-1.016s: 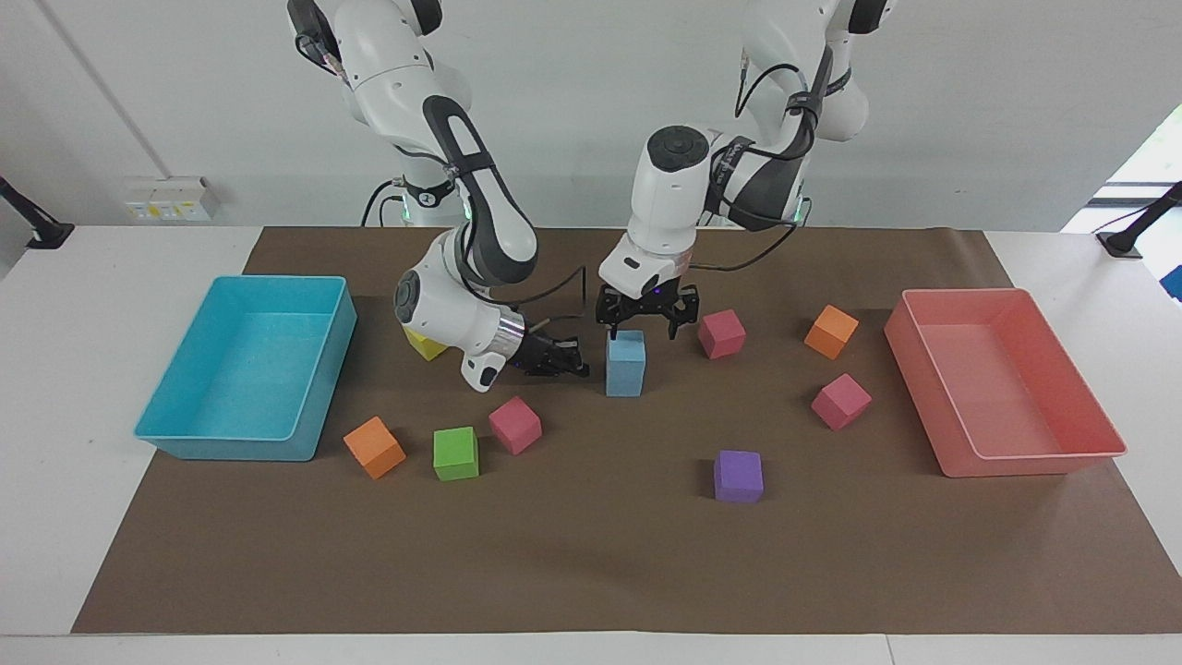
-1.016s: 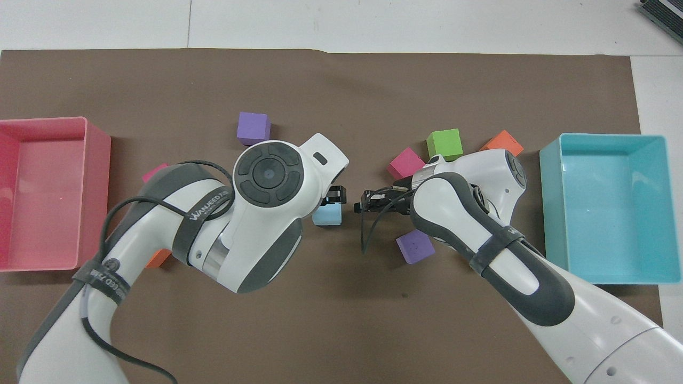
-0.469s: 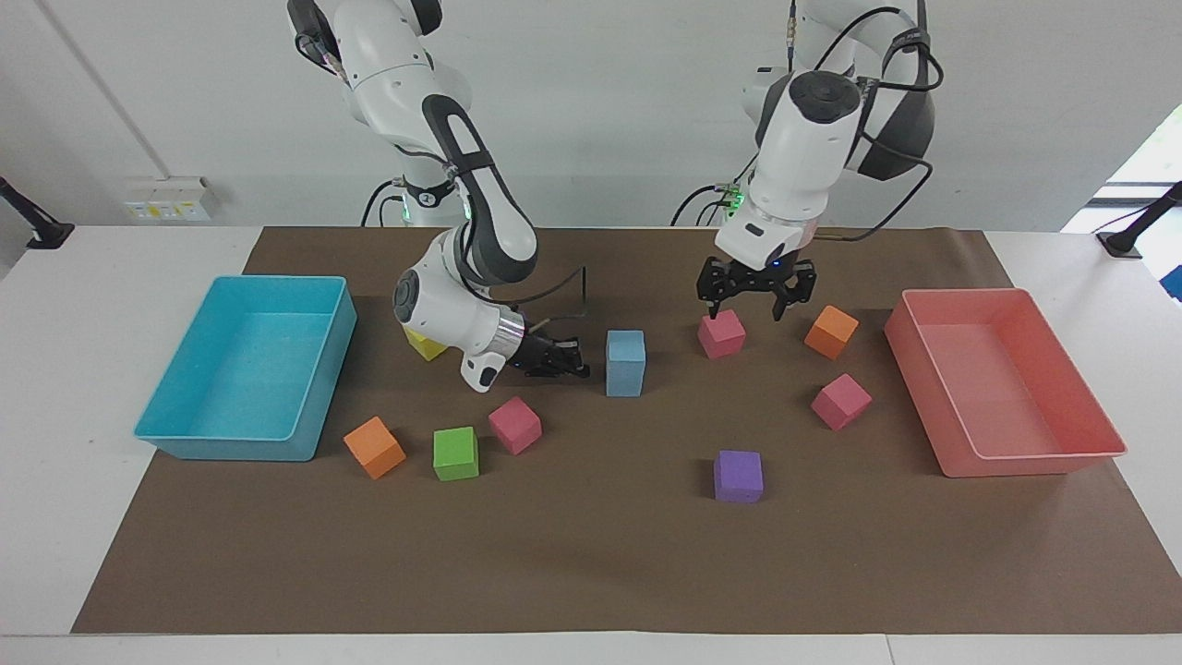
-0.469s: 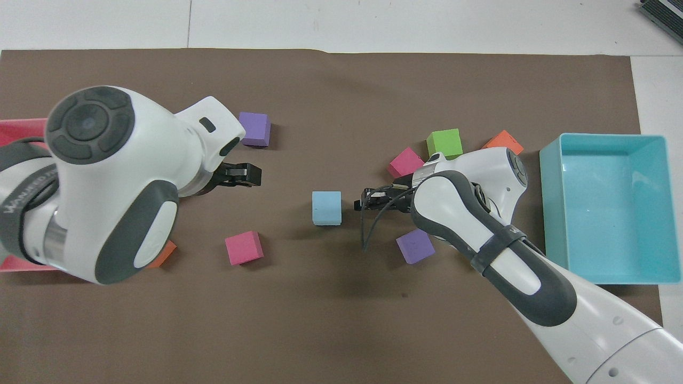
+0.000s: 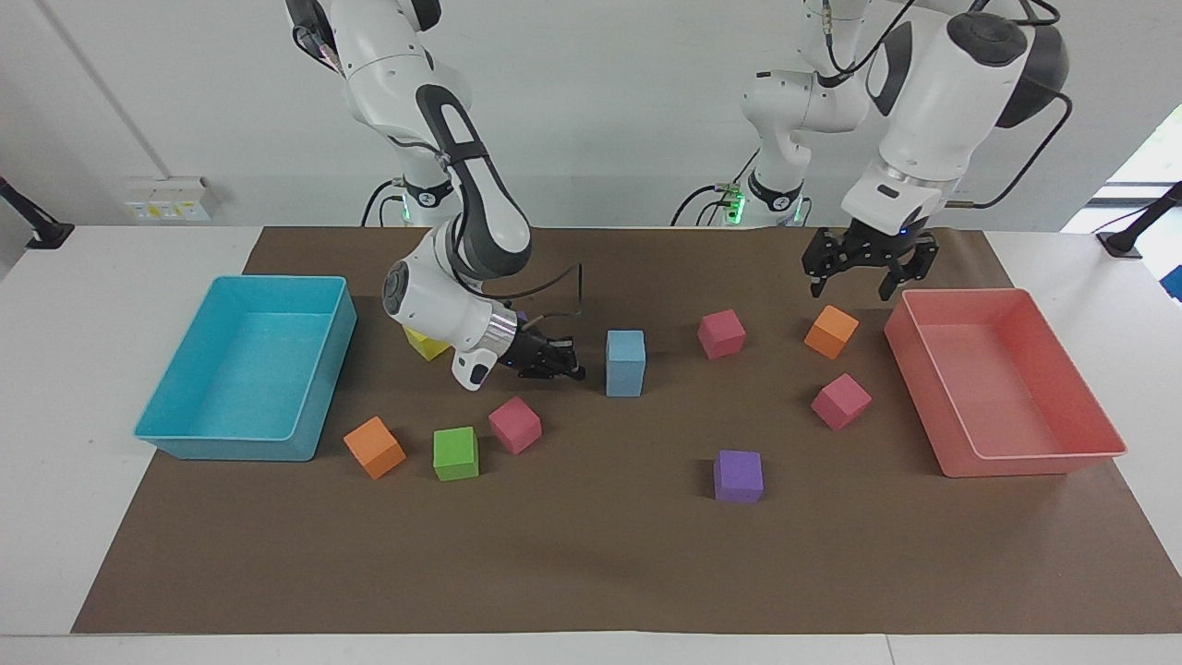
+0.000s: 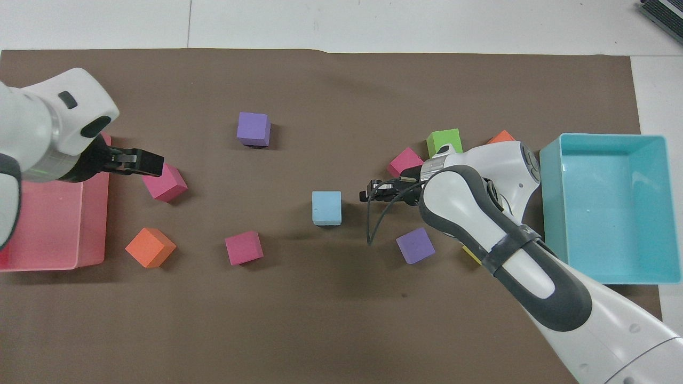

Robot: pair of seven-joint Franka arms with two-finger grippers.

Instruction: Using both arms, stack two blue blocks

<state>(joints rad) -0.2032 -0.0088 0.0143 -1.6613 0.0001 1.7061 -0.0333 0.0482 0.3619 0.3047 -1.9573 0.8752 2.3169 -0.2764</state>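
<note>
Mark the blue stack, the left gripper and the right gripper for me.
blue stack (image 5: pixel 625 362), facing view, front face where the two blocks meet.
left gripper (image 5: pixel 868 277), facing view, midway between its open fingertips.
right gripper (image 5: pixel 574 367), facing view, at its shut fingertips.

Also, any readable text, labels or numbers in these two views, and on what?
Nothing legible in either view.
White wall socket plate: yellow stickers, too small to read.
Dark strap on the white right arm: no lettering readable.
Light blue foam blocks, turquoise plastic tray, pink plastic tray: no print.
</note>
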